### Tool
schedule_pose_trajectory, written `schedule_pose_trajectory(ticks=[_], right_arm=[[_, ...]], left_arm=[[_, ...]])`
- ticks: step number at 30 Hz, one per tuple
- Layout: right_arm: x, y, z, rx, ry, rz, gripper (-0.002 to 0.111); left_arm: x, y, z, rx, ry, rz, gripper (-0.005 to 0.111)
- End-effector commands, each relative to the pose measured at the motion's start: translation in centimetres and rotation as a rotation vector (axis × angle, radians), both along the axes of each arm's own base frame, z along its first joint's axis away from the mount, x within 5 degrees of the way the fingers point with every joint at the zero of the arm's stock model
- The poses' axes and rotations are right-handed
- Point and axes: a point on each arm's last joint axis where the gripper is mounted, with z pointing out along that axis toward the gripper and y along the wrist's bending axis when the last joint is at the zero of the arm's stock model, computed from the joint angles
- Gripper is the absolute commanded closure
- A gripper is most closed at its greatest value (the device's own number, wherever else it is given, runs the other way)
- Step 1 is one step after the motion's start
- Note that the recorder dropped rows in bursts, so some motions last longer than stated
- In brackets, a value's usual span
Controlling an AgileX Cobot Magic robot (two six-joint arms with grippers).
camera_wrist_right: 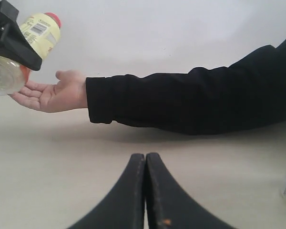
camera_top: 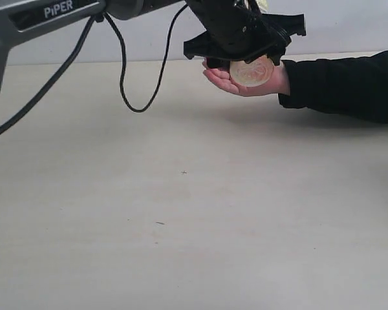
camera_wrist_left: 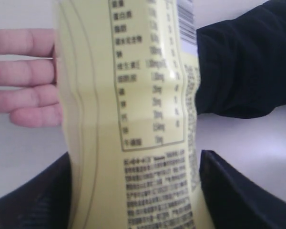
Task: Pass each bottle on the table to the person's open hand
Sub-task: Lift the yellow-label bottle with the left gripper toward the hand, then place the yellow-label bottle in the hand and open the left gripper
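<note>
Just above the person's open hand [camera_top: 227,82], the yellow bottle [camera_wrist_left: 128,119] lies tilted, clamped between the left gripper's [camera_top: 246,48] fingers; contact with the palm cannot be told. Beneath the hand spreads the pale beige table [camera_top: 181,213], faintly specked, a plain light wall [camera_top: 349,26] behind it. Away from the hand, the right gripper [camera_wrist_right: 145,191] sits well above the table, fingers pressed together.

You'll find the red-capped yellow bottle [camera_top: 251,71] tipped on its side, base toward you, right at the open hand [camera_top: 246,87], held palm up above the table [camera_top: 181,213], far right.
</note>
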Motion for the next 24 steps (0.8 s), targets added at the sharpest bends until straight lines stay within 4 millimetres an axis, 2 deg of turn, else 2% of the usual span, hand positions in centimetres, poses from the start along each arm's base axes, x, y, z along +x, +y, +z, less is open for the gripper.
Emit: schedule_pose_trajectory(ticks=[1, 8, 14, 24], right_arm=[[0.0, 0.0, -0.1, -0.006, -0.006, -0.004, 0.108], [0.0, 0.0, -0.1, -0.006, -0.006, -0.004, 0.108], [0.0, 0.0, -0.1, -0.006, -0.006, -0.004, 0.108], [0.0, 0.0, -0.1, -0.006, -0.006, -0.004, 0.108]], left_arm=[[0.6, -0.6, -0.6, -0.055, -0.026, 0.010, 0.107], [1.4, -0.8, -2.0, -0.092, -0.021, 0.055, 0.107], [2.5, 0.0, -3.1, -0.111, 0.018, 0.124, 0.107], [2.7, 0.1, -3.3, -0.109, 0.020, 0.129, 0.107]])
